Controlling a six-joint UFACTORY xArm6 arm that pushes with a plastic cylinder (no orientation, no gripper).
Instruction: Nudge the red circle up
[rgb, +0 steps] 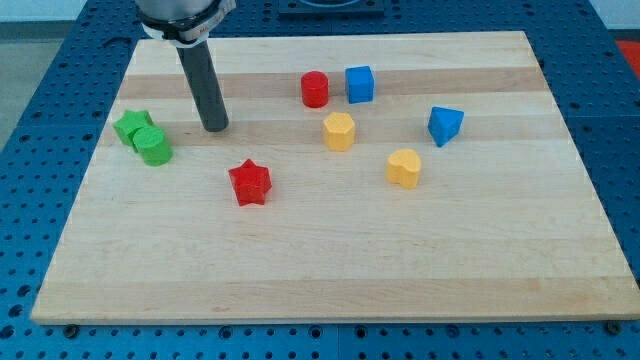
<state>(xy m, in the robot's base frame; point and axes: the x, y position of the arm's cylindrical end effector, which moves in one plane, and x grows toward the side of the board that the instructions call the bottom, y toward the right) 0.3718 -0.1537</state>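
Nearest the view's bottom, the wooden board (330, 290) lies bare. Further up sits the red star (249, 183), then the yellow heart (404, 167) to its right. Beyond them the green pair (144, 137) rests at the left, touching each other, with my tip (215, 129) just beside them on their right. The rod carries no jaws, so there is nothing to open or hold.

The yellow hexagon (339, 131) and blue triangle (445, 124) come next. Farthest up stands the red circle (315, 89), just beside the blue cube (360, 84).

The approach seems not yet made: the tip stands well apart from the circle. It would need to travel right, slip below the circle between it and the hexagon, then push upward. Some board remains above the circle before the top edge.
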